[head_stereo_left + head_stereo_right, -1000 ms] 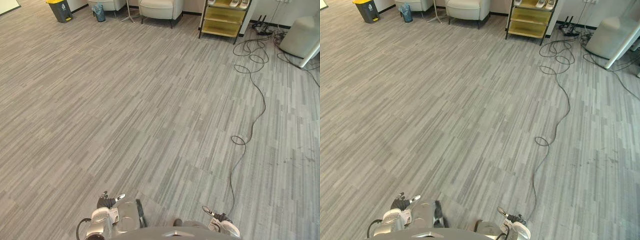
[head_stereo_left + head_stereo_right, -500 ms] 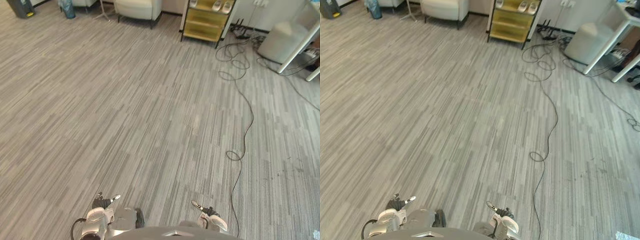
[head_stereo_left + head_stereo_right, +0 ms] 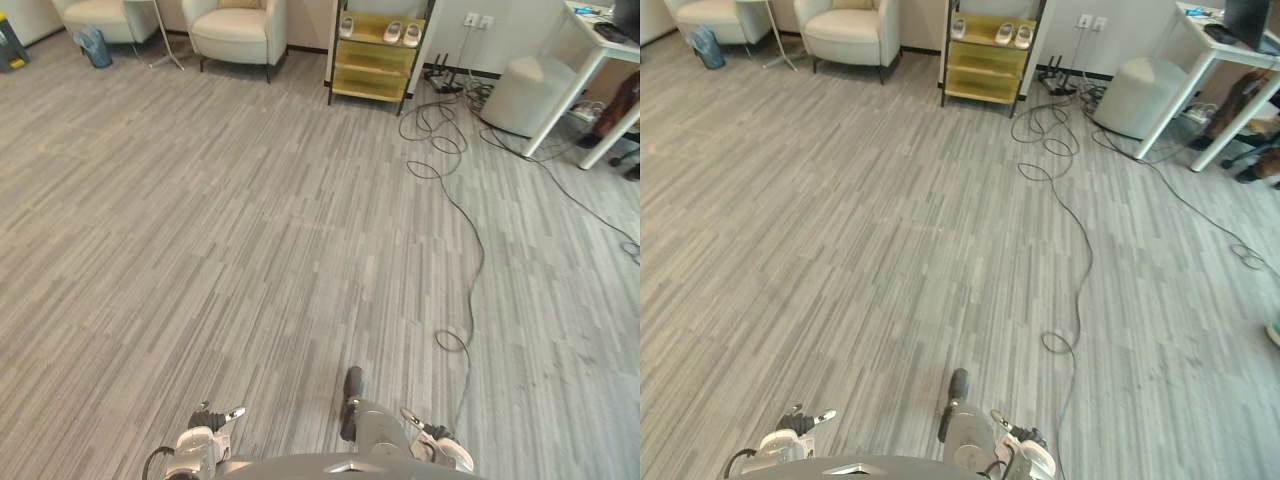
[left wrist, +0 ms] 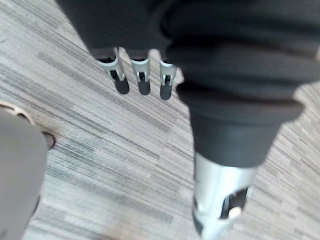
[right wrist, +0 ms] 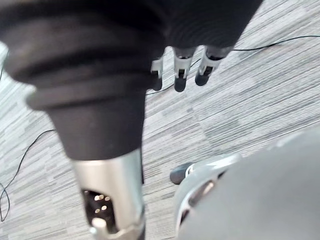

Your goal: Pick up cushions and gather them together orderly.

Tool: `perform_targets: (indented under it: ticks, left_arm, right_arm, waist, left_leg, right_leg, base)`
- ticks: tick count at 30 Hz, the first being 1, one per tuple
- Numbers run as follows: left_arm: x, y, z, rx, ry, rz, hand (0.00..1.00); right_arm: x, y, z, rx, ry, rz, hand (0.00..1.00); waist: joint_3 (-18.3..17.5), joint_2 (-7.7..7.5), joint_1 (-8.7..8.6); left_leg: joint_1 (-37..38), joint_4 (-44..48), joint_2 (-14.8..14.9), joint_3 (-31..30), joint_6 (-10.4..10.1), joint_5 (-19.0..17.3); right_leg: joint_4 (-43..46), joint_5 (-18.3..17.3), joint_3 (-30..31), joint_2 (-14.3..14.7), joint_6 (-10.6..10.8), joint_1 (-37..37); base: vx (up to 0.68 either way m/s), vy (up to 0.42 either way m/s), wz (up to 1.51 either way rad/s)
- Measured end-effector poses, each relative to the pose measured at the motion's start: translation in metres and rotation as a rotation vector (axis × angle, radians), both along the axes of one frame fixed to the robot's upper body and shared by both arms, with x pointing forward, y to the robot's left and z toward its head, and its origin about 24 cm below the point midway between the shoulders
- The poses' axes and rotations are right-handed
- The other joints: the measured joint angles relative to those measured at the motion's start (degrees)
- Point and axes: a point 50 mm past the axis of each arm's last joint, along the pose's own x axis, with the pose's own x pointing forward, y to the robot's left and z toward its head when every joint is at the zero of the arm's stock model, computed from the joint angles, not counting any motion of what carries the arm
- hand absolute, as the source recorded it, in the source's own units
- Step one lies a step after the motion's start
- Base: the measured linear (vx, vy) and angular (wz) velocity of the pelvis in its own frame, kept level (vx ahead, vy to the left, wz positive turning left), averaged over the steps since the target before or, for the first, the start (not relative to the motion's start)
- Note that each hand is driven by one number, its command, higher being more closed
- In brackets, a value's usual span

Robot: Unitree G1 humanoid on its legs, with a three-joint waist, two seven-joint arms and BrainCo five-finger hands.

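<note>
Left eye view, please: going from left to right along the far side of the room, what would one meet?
Small blue-grey bin → cream armchair → yellow shelf unit → pale round pouf → white table.

Open floor (image 3: 230, 230) ahead; armchair (image 3: 238, 30), yellow shelf (image 3: 372, 60), white table (image 3: 565, 101) well beyond.

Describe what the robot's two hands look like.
Both match. The left hand and right hand each wear a dark ribbed cover over the back and wrist. Slim silver fingers with dark rounded tips stick out in a row; a thicker silver thumb sits apart.
</note>
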Motion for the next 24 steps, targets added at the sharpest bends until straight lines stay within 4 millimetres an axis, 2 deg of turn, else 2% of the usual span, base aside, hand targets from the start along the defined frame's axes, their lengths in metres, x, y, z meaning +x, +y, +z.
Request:
perform_targets:
  ticks: [1, 2, 4, 6, 7, 10, 12, 13, 14, 15, 16, 17, 18, 19, 20, 21, 22, 23, 24]
  left_arm:
    - [0.002, -0.001, 0.001, -0.006, -0.010, 0.001, 0.00]
    - [0.004, 0.001, 0.002, -0.006, -0.023, -0.001, 0.00]
    - [0.009, 0.004, 0.005, 0.006, -0.048, -0.006, 0.00]
    - [0.013, 0.005, 0.007, 0.016, -0.067, -0.020, 0.00]
    - [0.016, 0.006, 0.009, 0.021, -0.085, -0.022, 0.00]
    - [0.022, 0.008, 0.012, 0.028, -0.117, -0.017, 0.00]
    - [0.026, 0.010, 0.015, 0.036, -0.138, -0.017, 0.00]
    - [0.026, 0.009, 0.015, 0.034, -0.137, -0.018, 0.00]
    - [0.026, 0.008, 0.015, 0.031, -0.137, -0.016, 0.00]
    - [0.026, 0.007, 0.015, 0.029, -0.141, -0.014, 0.00]
    - [0.028, 0.007, 0.016, 0.027, -0.152, -0.010, 0.00]
    - [0.030, 0.009, 0.017, 0.033, -0.160, -0.010, 0.00]
    - [0.030, 0.012, 0.017, 0.041, -0.159, -0.009, 0.00]
    - [0.029, 0.019, 0.018, 0.055, -0.156, 0.002, 0.00]
    - [0.029, 0.022, 0.018, 0.061, -0.156, 0.010, 0.00]
    - [0.028, 0.023, 0.018, 0.062, -0.156, 0.012, 0.00]
    - [0.026, 0.024, 0.017, 0.065, -0.145, 0.017, 0.00]
    - [0.024, 0.023, 0.015, 0.063, -0.132, 0.008, 0.00]
    - [0.023, 0.023, 0.015, 0.064, -0.125, -0.001, 0.00]
  right_arm:
    - [0.000, 0.000, 0.000, -0.001, 0.000, 0.002, 0.00]
    - [-0.001, 0.001, -0.001, 0.001, 0.006, 0.005, 0.00]
    - [-0.002, 0.006, -0.003, 0.009, 0.020, 0.039, 0.00]
    - [-0.003, 0.011, -0.004, 0.021, 0.031, 0.054, 0.00]
    - [-0.002, 0.012, -0.006, 0.031, 0.039, 0.048, 0.00]
    - [0.000, 0.014, -0.006, 0.038, 0.041, 0.039, 0.00]
    - [0.002, 0.018, -0.006, 0.044, 0.034, 0.037, 0.00]
    - [0.003, 0.018, -0.006, 0.042, 0.027, 0.036, 0.00]
    - [0.003, 0.017, -0.005, 0.038, 0.028, 0.039, 0.00]
    - [0.002, 0.016, -0.005, 0.033, 0.032, 0.042, 0.00]
    - [0.001, 0.018, -0.006, 0.035, 0.036, 0.046, 0.00]
    - [0.000, 0.022, -0.007, 0.048, 0.039, 0.048, 0.00]
    - [0.003, 0.027, -0.007, 0.057, 0.032, 0.055, 0.00]
    - [0.007, 0.035, -0.008, 0.071, 0.025, 0.080, 0.00]
    - [0.007, 0.039, -0.008, 0.081, 0.026, 0.091, 0.00]
    - [0.007, 0.040, -0.008, 0.084, 0.025, 0.092, 0.00]
    - [0.007, 0.040, -0.008, 0.085, 0.023, 0.094, 0.00]
    - [0.008, 0.039, -0.008, 0.084, 0.019, 0.100, 0.00]
    - [0.008, 0.039, -0.008, 0.082, 0.018, 0.103, 0.00]
  waist:
    - [0.4, -0.25, -0.13]
    - [1.1, 0.29, 0.10]
    - [2.0, -0.22, 0.98]
    - [1.8, -0.71, 1.68]
    - [1.8, -0.73, 2.25]
    - [2.2, -1.23, 3.35]
    - [2.8, -2.46, 3.55]
    - [2.6, -2.45, 3.69]
    - [2.6, -2.18, 4.03]
    - [2.5, -1.88, 4.57]
    - [2.3, -2.34, 5.58]
    - [1.9, -3.57, 5.84]
    - [1.7, -4.47, 5.70]
    - [1.2, -5.58, 5.62]
    - [0.7, -6.63, 5.88]
    - [0.4, -7.09, 5.95]
    - [-0.3, -7.50, 6.04]
    - [-0.8, -7.37, 6.00]
    - [-0.8, -7.24, 6.00]
  left_leg:
    - [-5.8, 12.4, 1.5, -3.0, -1.5, 6.3]
    - [-9.6, 23.7, 3.2, -3.5, -2.4, 7.6]
    - [-13.9, 34.3, 4.2, -0.8, -1.3, 6.2]
    - [-18.1, 35.3, 3.3, 1.4, -0.4, 5.0]
    - [-22.1, 32.2, 2.3, 3.5, 0.1, 3.2]
    - [-26.2, 20.9, 1.1, 7.6, 1.1, 1.3]
    - [-26.7, 5.0, -2.1, 10.0, 0.6, 2.1]
    - [-26.6, -10.1, -4.7, 9.7, 0.1, 6.5]
    - [-26.9, -14.9, -5.2, 9.1, -0.1, 8.2]
    - [-27.6, -17.6, -5.2, 8.6, -0.2, 9.7]
    - [-27.2, -17.3, -5.7, 8.5, 0.8, 16.4]
    - [-26.3, -17.1, -7.3, 9.1, 3.1, 18.4]
    - [-26.3, -16.4, -8.1, 9.2, 4.4, 17.5]
    - [-26.5, -14.2, -9.2, 9.4, 6.9, 15.5]
    - [-26.6, -11.3, -9.9, 10.3, 8.3, 13.1]
    - [-26.5, -9.6, -10.4, 10.4, 8.6, 11.3]
    - [-26.2, -7.3, -11.3, 10.5, 9.2, 8.0]
    - [-25.1, -6.6, -11.8, 10.6, 9.3, 5.7]
    - [-24.3, -6.6, -12.0, 10.7, 9.5, 5.0]
  right_leg:
    - [-1.6, -1.4, 0.0, 1.7, -0.8, 2.6]
    - [-3.9, -2.4, 0.6, 3.7, -1.9, 7.1]
    - [-7.4, -4.1, 2.6, 5.8, -3.2, 14.8]
    - [-9.7, -5.1, 3.8, 6.1, -3.5, 18.5]
    - [-12.0, -5.3, 5.0, 6.0, -3.0, 21.2]
    - [-15.3, -4.9, 7.3, 4.8, -1.4, 25.4]
    - [-18.1, -5.5, 8.3, 2.4, 0.1, 28.8]
    - [-19.7, -6.5, 8.7, 0.9, 1.4, 30.4]
    - [-20.2, -7.1, 8.9, 0.8, 2.2, 31.0]
    - [-20.2, -7.9, 9.2, 0.7, 2.7, 31.3]
    - [-20.0, -9.6, 9.9, -0.1, 3.4, 32.3]
    - [-19.4, -10.4, 11.1, -1.5, 2.6, 33.3]
    - [-18.7, -10.0, 11.4, -2.3, 2.1, 33.1]
    - [-17.1, -8.9, 12.3, -3.6, 1.7, 32.8]
    - [-15.4, -8.2, 13.8, -5.0, 2.3, 32.9]
    - [-14.0, -8.2, 14.7, -5.5, 2.4, 32.7]
    - [-10.0, -8.1, 15.8, -6.4, 2.8, 32.0]
    - [-0.9, -7.7, 16.5, -7.1, 7.0, 28.6]
    - [5.3, -6.8, 17.0, -7.3, 9.6, 26.1]
  base:
    - [0.53, -0.282, -0.25]
    - [0.54, -0.240, -0.33]
    - [0.50, -0.170, -0.50]
    - [0.44, -0.118, -0.48]
    - [0.50, -0.096, -0.49]
    - [0.41, 0.021, -0.47]
    - [0.52, 0.140, -0.29]
    - [0.45, 0.183, -0.13]
    - [0.45, 0.207, -0.10]
    - [0.39, 0.219, -0.18]
    - [0.49, 0.272, -0.22]
    - [0.49, 0.258, -0.19]
    - [0.49, 0.247, -0.06]
    - [0.51, 0.267, 0.04]
    - [0.51, 0.277, 0.05]
    - [0.49, 0.252, 0.07]
    - [0.45, 0.223, -0.02]
    - [0.43, 0.219, -0.04]
    - [0.40, 0.214, 0.02]
